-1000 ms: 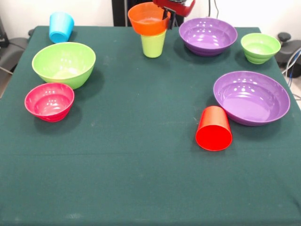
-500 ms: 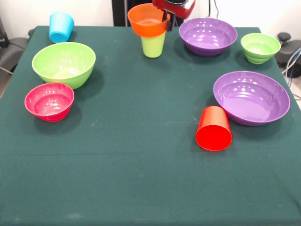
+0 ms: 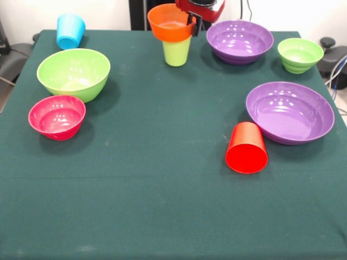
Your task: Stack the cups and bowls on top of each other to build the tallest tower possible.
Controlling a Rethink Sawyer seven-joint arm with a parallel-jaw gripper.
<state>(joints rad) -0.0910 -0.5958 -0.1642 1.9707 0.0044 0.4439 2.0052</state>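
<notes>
An orange bowl [image 3: 171, 23] sits upright on top of a lime green cup [image 3: 177, 52] at the table's far middle, making a small tower. My red gripper [image 3: 195, 23] hangs at the bowl's right rim, mostly cut off by the top edge. A sky blue cup [image 3: 70, 31] lies on its side at the far left. On its side, mouth toward the camera, lies a red cup [image 3: 246, 148] beside the nearer purple bowl [image 3: 290, 112]. A large lime green bowl [image 3: 73, 73] and a pink bowl [image 3: 56, 116] stand at the left. Another purple bowl [image 3: 239, 41] and a small green bowl [image 3: 300, 54] stand at the far right.
Everything rests on a table [image 3: 162, 179] covered in dark green cloth. Dark equipment and cables show past the table's left and right far corners.
My gripper is still at the orange bowl's rim. The bowl, the cup under it and all other pieces stay where they were.
</notes>
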